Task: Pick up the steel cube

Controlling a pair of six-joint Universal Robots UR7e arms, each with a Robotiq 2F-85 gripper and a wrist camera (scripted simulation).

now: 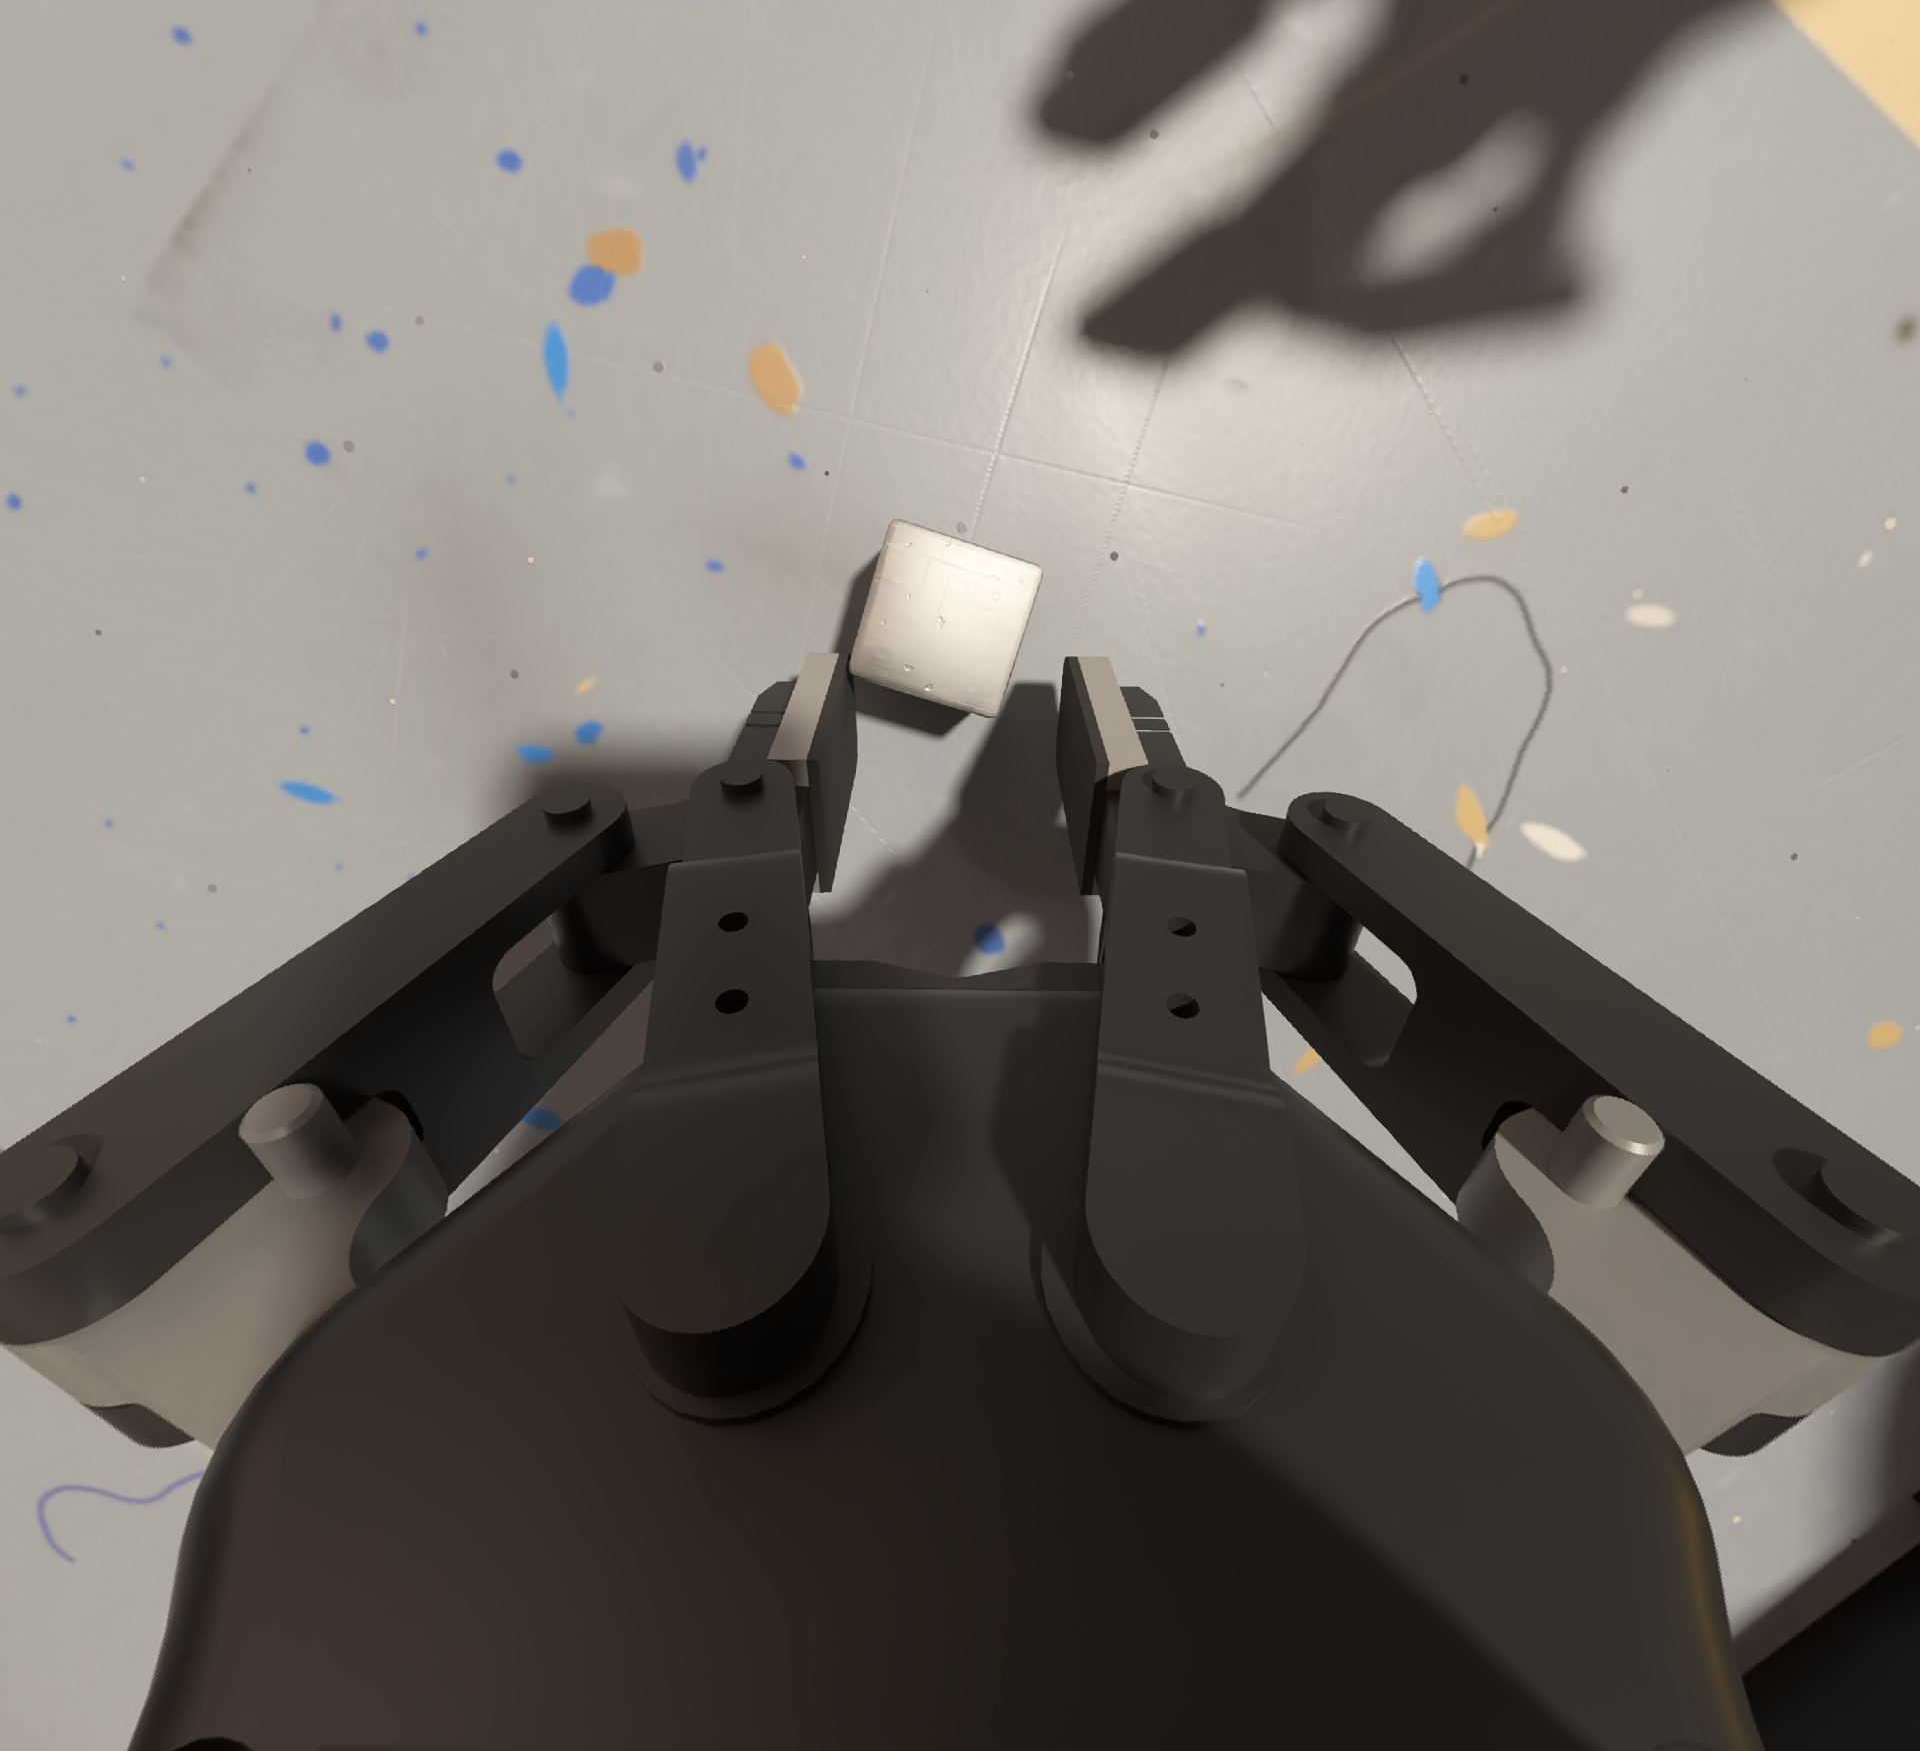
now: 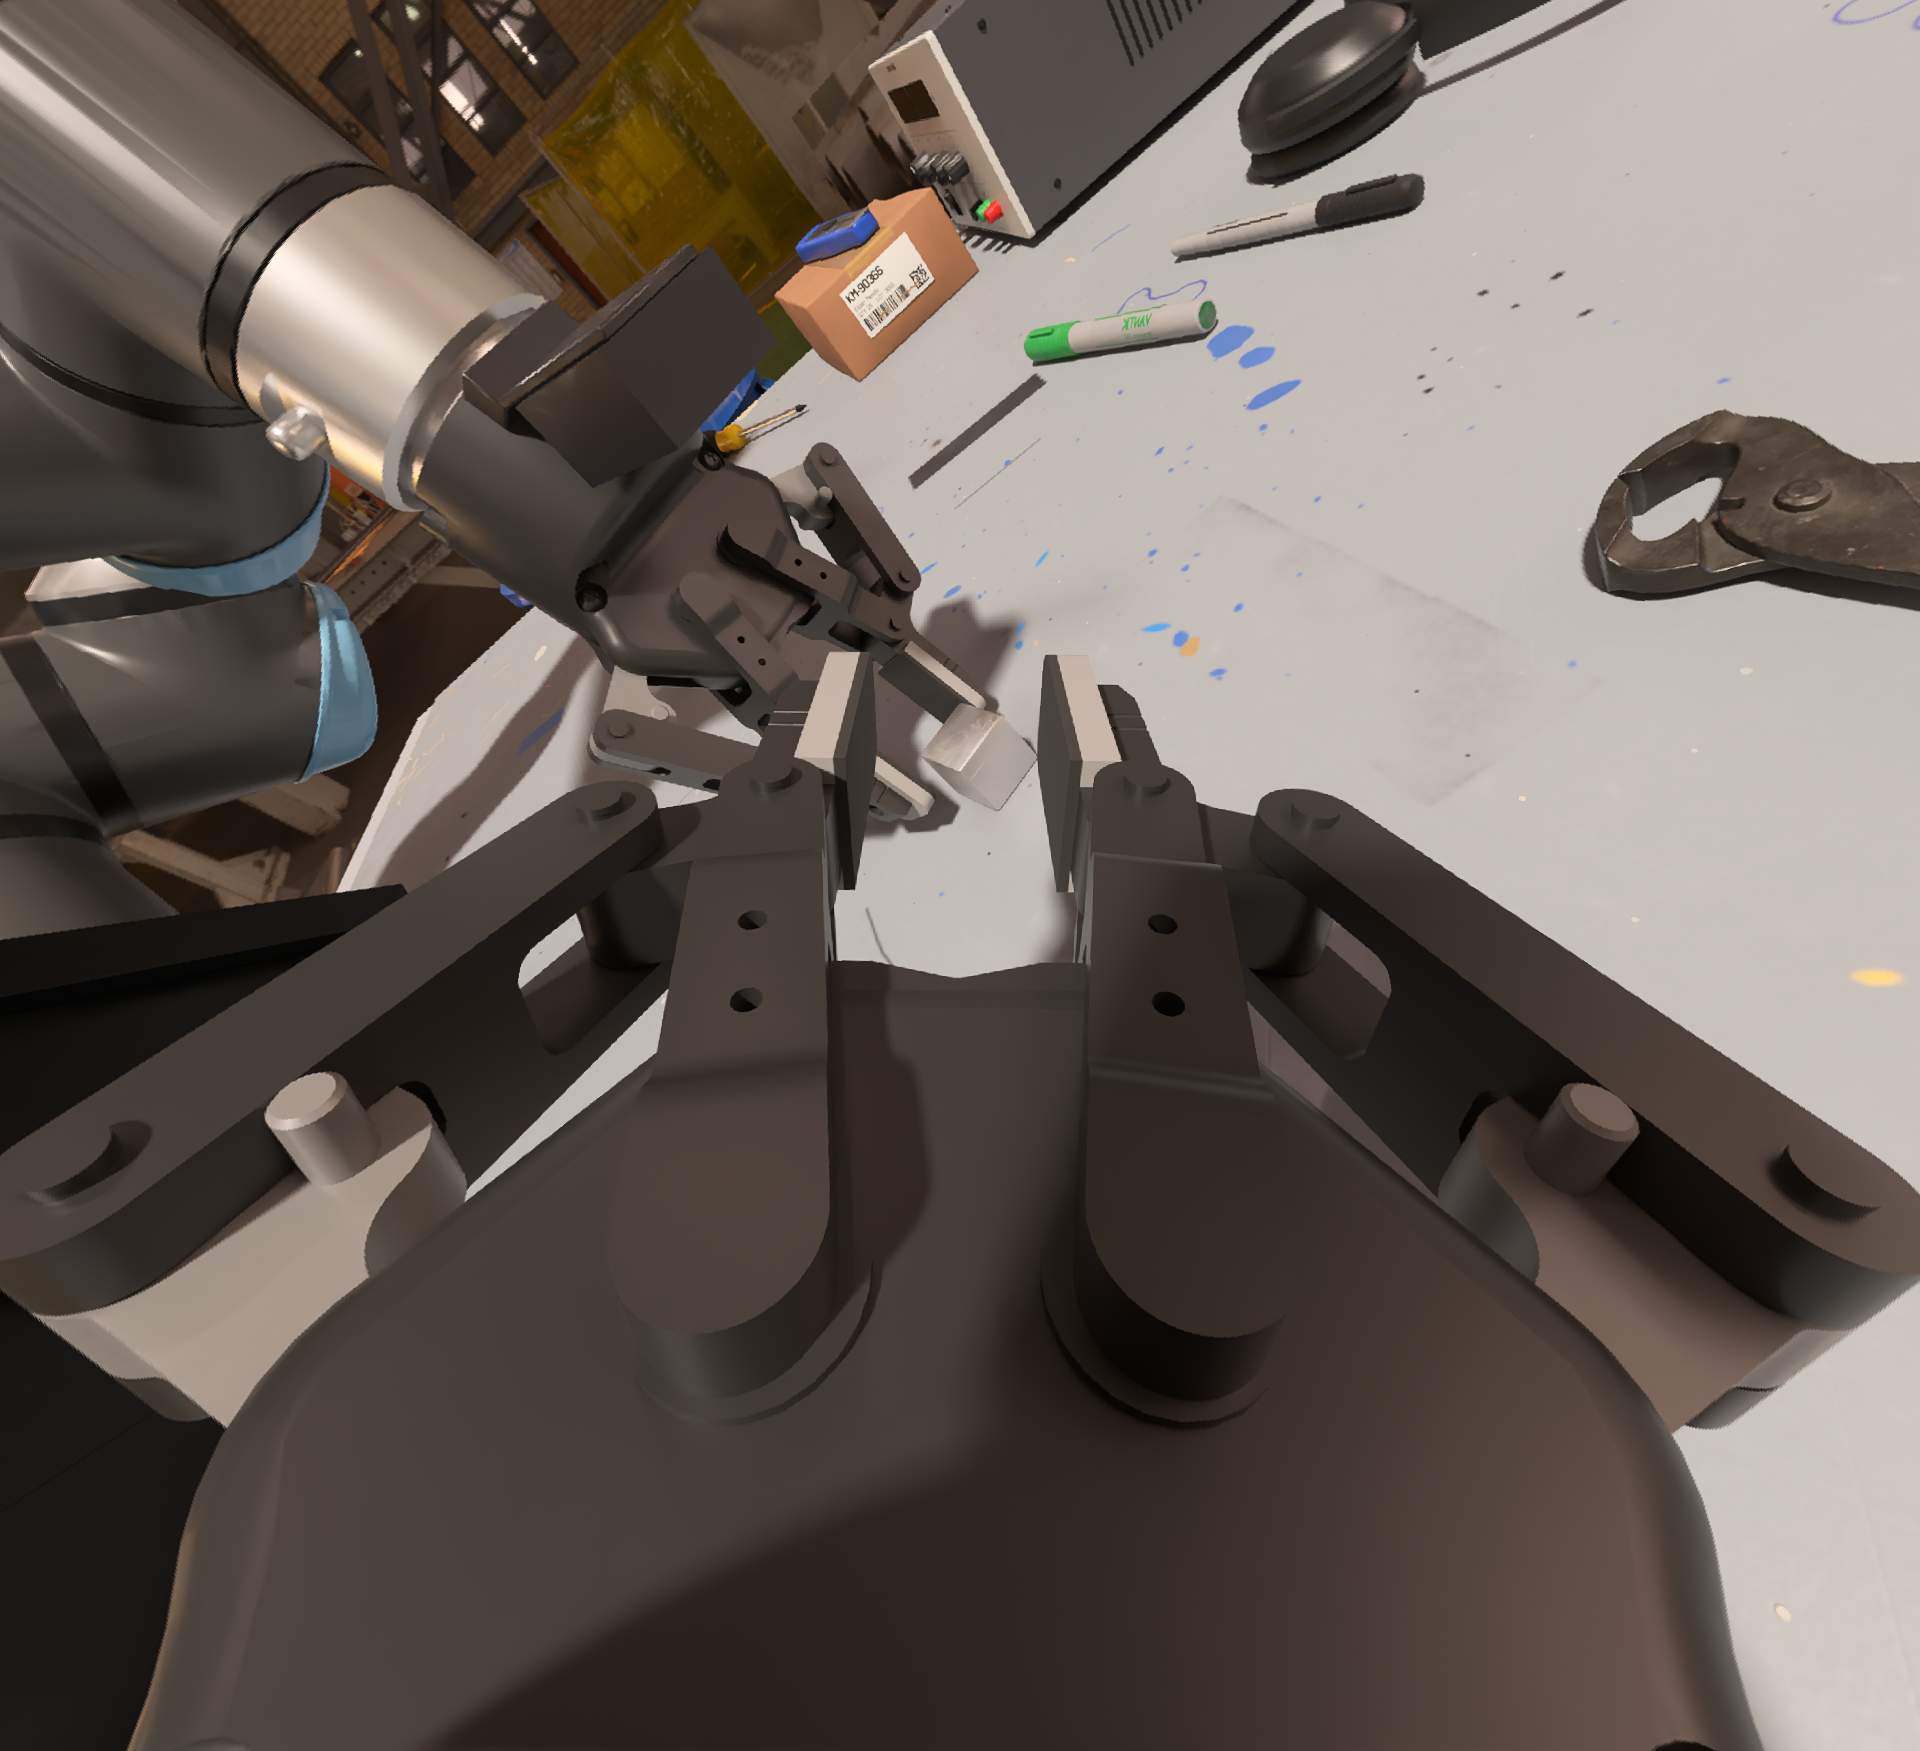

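I am working in an industrial workshop: brick walls, dark steel roof trusses and yellow welding curtains [image 2: 665, 153] stand behind my grey, paint-spattered bench [image 2: 1455, 766]. On it lie a vented power supply [image 2: 1122, 8], a labelled cardboard box [image 2: 873, 288], 2 markers, a screwdriver [image 2: 758, 428] and heavy black pliers [image 2: 1756, 506].

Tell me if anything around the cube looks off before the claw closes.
The steel cube sits skewed, its faces not square to the open left claw, and it lies beyond the fingertips rather than between them. The table is spattered with blue and orange paint and pen scribbles. Nothing looks damaged.
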